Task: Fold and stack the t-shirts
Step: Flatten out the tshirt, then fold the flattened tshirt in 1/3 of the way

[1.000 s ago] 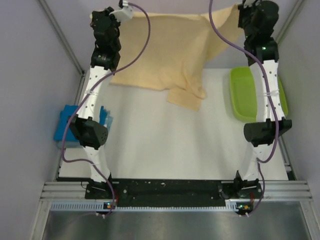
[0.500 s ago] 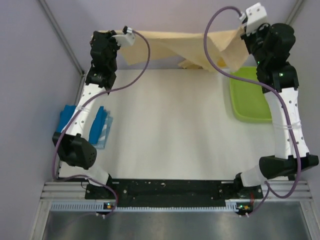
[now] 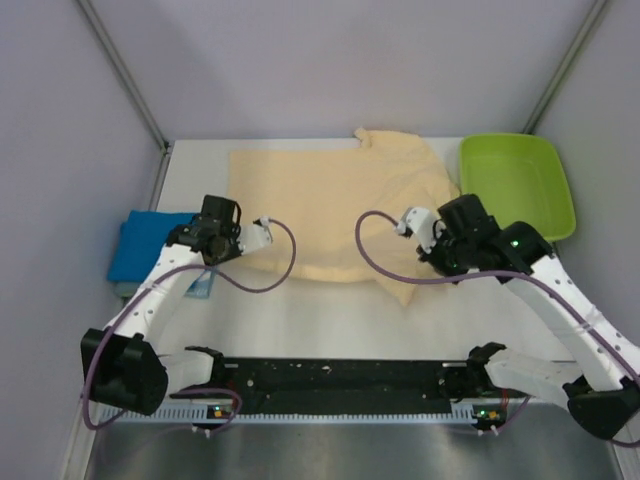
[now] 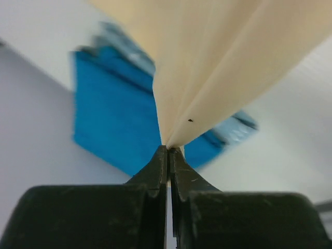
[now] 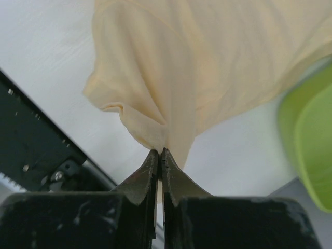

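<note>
The pale peach-cream t-shirt [image 3: 330, 205] lies partly on the white table, its near edge held up, its far edge near the back wall. My left gripper [image 3: 232, 240] is shut on its near left edge, seen pinched in the left wrist view [image 4: 168, 148] with the cloth [image 4: 223, 62] fanning away. My right gripper [image 3: 425, 245] is shut on its near right edge; the right wrist view [image 5: 160, 151] shows the cloth [image 5: 207, 67] bunched at the tips. The bright blue folded t-shirt [image 3: 150, 245] lies at the table's left edge, also in the left wrist view [image 4: 111, 119].
A lime-green plastic tray [image 3: 517, 185] stands at the back right and shows in the right wrist view [image 5: 311, 150]. The black base rail [image 3: 340, 375] runs along the near edge. Purple-grey walls enclose the table on three sides.
Both arms have swung down and toward the near edge, drawing the peach-cream shirt from hanging at the back wall to lying partly on the table, its near edge still held up. Both grippers stayed shut on it.
</note>
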